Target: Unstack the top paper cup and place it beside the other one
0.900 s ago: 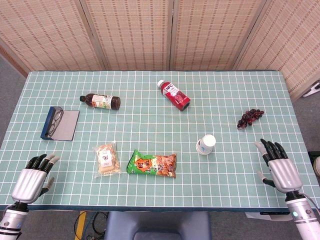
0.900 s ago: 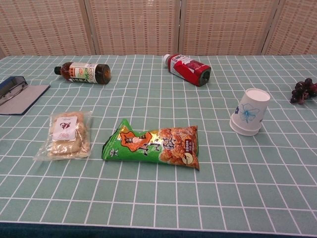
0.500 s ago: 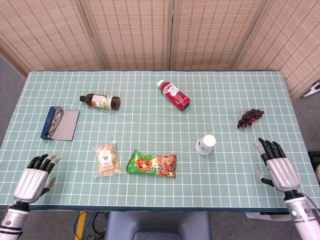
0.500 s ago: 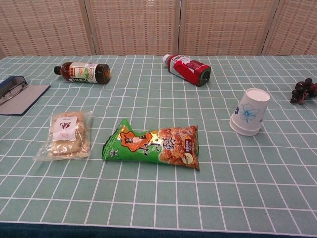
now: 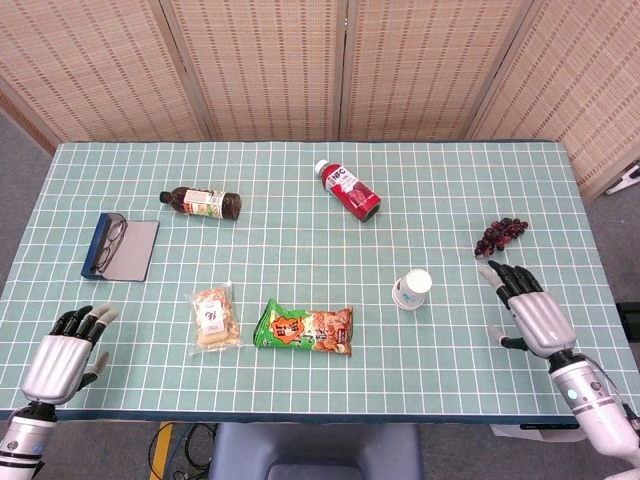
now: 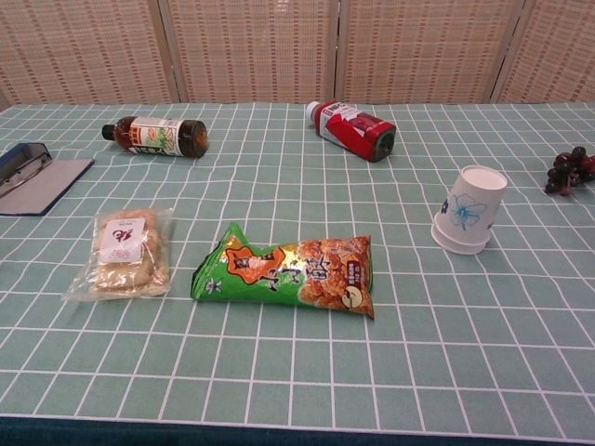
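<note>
A stack of white paper cups (image 5: 411,289) (image 6: 469,221) with a blue flower print stands upside down on the green checked table, right of centre. My right hand (image 5: 525,313) hovers to the right of the stack, fingers spread and holding nothing, a short gap away from it. At the near left corner of the table, my left hand (image 5: 63,357) is empty, with its fingers loosely extended. Neither hand shows in the chest view.
A green snack bag (image 5: 304,328) and a clear biscuit pack (image 5: 214,318) lie left of the cups. A red bottle (image 5: 348,189) and a brown bottle (image 5: 202,203) lie further back. Grapes (image 5: 500,235) sit behind my right hand; a glasses case (image 5: 120,246) is at the left.
My right hand has moved left and forward toward the cup stack. The left hand and the cups have stayed put.
</note>
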`<state>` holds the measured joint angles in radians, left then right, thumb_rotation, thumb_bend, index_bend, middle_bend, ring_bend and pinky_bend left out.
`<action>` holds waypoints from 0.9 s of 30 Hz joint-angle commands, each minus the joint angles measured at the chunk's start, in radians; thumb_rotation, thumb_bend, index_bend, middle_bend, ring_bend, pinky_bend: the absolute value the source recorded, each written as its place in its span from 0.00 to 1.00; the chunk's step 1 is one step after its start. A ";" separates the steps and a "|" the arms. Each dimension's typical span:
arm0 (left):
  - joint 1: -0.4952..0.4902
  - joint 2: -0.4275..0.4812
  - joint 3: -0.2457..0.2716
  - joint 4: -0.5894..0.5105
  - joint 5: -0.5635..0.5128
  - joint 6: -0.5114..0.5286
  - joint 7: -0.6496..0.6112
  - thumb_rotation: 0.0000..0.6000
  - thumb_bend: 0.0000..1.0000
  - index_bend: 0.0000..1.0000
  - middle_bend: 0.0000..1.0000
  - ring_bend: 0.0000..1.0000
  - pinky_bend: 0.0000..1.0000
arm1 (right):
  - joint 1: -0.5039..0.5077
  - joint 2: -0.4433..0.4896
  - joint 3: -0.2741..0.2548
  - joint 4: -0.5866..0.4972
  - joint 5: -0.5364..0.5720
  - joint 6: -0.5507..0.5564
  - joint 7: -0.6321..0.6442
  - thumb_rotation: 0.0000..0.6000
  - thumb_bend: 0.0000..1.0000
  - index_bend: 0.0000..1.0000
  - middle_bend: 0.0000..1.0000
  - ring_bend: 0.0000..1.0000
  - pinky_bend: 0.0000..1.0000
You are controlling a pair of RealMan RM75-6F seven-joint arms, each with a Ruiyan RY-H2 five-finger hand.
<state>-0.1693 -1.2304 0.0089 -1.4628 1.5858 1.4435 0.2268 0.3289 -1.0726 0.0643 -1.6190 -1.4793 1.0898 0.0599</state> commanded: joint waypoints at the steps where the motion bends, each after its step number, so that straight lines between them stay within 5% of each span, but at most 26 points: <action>1: -0.001 0.001 -0.001 0.001 -0.003 -0.003 -0.003 1.00 0.40 0.23 0.19 0.15 0.17 | 0.082 0.016 0.027 -0.027 0.040 -0.110 0.038 1.00 0.27 0.00 0.00 0.00 0.00; 12: 0.006 0.012 -0.002 -0.008 0.001 0.012 -0.015 1.00 0.40 0.23 0.19 0.15 0.17 | 0.207 -0.015 0.089 -0.020 0.121 -0.251 0.113 1.00 0.27 0.03 0.00 0.00 0.00; 27: 0.012 0.019 -0.005 -0.015 0.002 0.024 -0.018 1.00 0.40 0.23 0.19 0.15 0.17 | 0.277 -0.072 0.087 0.021 0.196 -0.330 0.088 1.00 0.27 0.06 0.00 0.00 0.00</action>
<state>-0.1577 -1.2117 0.0036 -1.4780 1.5883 1.4672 0.2093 0.6053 -1.1440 0.1516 -1.5983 -1.2835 0.7605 0.1472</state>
